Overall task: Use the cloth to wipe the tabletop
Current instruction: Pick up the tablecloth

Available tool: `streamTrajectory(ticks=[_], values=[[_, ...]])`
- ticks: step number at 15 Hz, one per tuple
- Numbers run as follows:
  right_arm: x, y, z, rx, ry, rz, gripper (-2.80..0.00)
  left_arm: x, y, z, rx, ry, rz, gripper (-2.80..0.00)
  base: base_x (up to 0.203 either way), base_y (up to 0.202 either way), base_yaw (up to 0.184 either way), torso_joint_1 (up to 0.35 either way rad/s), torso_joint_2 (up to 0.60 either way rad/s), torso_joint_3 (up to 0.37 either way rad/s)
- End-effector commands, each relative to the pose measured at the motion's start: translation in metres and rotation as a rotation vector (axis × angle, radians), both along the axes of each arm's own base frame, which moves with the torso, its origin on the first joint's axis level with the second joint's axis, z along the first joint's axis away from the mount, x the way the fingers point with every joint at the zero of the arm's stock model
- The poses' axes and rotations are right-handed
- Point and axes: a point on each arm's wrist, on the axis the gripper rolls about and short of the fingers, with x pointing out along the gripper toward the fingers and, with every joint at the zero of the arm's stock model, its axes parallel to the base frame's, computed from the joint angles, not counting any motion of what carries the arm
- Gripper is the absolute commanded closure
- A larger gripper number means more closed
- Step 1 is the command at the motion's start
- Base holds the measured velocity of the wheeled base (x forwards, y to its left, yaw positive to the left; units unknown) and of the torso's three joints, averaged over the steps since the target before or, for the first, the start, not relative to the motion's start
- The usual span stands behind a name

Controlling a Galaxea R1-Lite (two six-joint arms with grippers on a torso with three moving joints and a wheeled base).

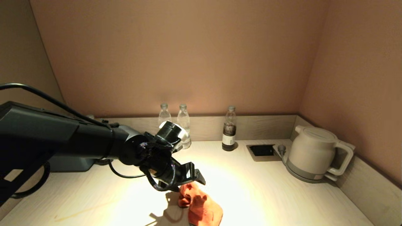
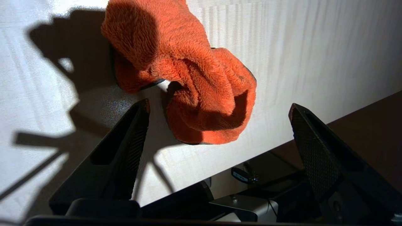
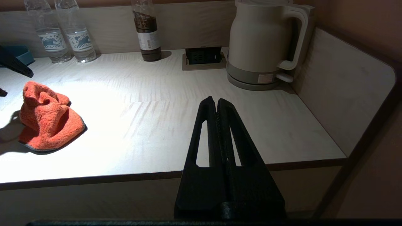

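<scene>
Head view: left gripper (image 1: 188,177) hovers just above the cloth (image 1: 201,205), fingers apart, nothing held. Cloth lies crumpled on the tabletop (image 1: 267,194), well apart from the kettle (image 1: 314,153), toward the front edge.

Left wrist view: both fingers (image 2: 314,147) spread wide, cloth (image 2: 188,81) between and beyond them, untouched.

Right wrist view: right gripper (image 3: 217,105) parked off the front edge, short of the kettle (image 3: 260,40), fingers together, empty.

Progress: faint brownish streak visible at the head view's lower left; wiping possibly unfinished, cloth set down.

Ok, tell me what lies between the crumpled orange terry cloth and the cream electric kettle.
Nothing: only bare pale wood-grain tabletop separates the orange cloth from the cream kettle, clearest in the right wrist view.
</scene>
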Motion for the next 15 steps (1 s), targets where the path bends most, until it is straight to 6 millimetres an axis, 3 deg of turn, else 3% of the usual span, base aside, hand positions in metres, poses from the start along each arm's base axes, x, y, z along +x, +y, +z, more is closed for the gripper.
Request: streamTrajectory(ticks=[1,14,15], values=[[0.000,0.000,0.000,0.000,0.001,0.001,0.00,0.002,-0.002,-0.007,0.010,0.016,0.002,-2.80,0.000,0.000,0.000,0.000,0.00,0.000],[0.000,0.000,0.000,0.000,0.001,0.000,0.00,-0.001,-0.014,-0.025,0.034,0.042,-0.029,-2.80,0.000,0.000,0.000,0.000,0.00,0.000],[0.000,0.000,0.000,0.000,0.001,0.000,0.00,-0.005,-0.015,-0.017,0.025,0.030,-0.037,0.00,0.000,0.000,0.000,0.000,0.00,0.000]])
